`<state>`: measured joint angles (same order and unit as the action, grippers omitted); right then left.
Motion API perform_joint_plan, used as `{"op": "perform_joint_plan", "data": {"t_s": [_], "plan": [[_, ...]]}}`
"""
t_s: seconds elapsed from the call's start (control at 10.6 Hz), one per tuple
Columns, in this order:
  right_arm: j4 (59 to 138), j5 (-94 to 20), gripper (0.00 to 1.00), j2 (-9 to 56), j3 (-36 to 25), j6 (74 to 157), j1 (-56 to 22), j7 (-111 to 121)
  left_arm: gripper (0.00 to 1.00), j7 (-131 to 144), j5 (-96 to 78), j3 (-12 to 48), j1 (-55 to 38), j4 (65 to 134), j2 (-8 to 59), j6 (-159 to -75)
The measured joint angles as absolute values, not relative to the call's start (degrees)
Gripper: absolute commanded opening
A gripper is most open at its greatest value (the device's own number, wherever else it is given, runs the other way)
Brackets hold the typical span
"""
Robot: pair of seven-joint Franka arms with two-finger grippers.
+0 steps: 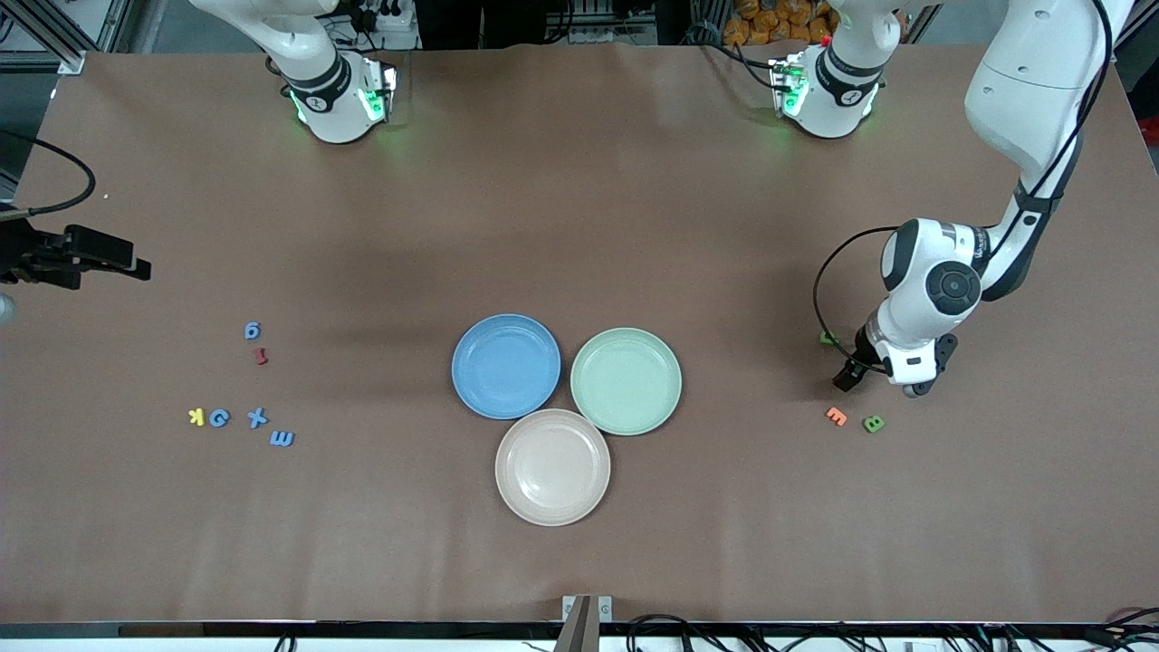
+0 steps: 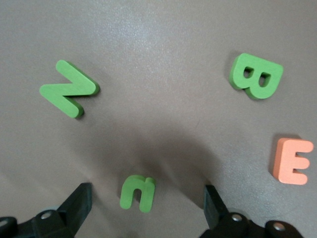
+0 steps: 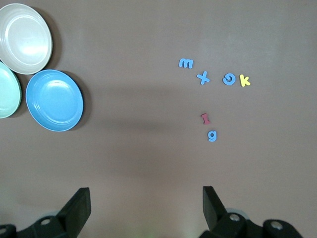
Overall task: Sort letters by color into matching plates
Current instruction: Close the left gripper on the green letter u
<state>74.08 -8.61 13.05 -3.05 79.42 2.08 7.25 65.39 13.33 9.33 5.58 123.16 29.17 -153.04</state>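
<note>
Three plates sit mid-table, touching or nearly so: blue plate [image 1: 505,366] toward the right arm's end, green plate [image 1: 626,380] toward the left arm's end, beige plate [image 1: 552,466] nearest the front camera; all three empty. Letters lie in two groups. Toward the right arm's end: blue g [image 1: 253,330], red letter [image 1: 261,356] just beside it, then nearer the camera a row of yellow k [image 1: 196,417], blue G [image 1: 219,417], blue x [image 1: 258,417], blue m [image 1: 282,438]. Toward the left arm's end: orange E [image 1: 836,416] and green B [image 1: 873,423] side by side, a green n [image 2: 137,192] and green N [image 2: 68,89] seen in the left wrist view. Left gripper [image 2: 146,206] hangs low over the green n, fingers spread wide, n between them, not touching. Right gripper [image 3: 146,206] is high above bare table at the right arm's end, fingers spread, holding nothing; only its dark end [image 1: 77,255] shows at the front view's edge.
</note>
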Motion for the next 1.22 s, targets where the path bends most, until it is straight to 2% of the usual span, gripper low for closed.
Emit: {"op": "perform_joint_plan", "data": {"t_s": [0.19, 0.28, 0.38, 0.47, 1.22], "plan": [[74.1, -8.6, 1.0, 13.1, -3.0, 79.4, 2.0, 7.3, 1.0, 65.3, 13.3, 9.3, 5.6, 123.2, 29.2, -153.0], [74.1, -8.6, 1.0, 13.0, -2.9, 79.4, 2.0, 7.3, 0.48, 65.1, 13.3, 9.3, 5.6, 123.2, 29.2, -153.0], [74.0, -8.6, 1.0, 13.0, -2.9, 79.4, 2.0, 7.3, 0.1, 65.1, 13.3, 9.3, 5.7, 123.2, 29.2, -153.1], [74.0, -8.6, 1.0, 13.0, -3.0, 79.4, 2.0, 7.3, 0.0, 65.1, 13.3, 9.3, 5.7, 123.1, 29.2, -153.2], [74.1, -8.4, 1.0, 13.1, -3.0, 79.5, 2.2, 7.3, 0.0, 64.8, 13.5, 9.6, 5.6, 123.0, 28.5, -153.3]]}}
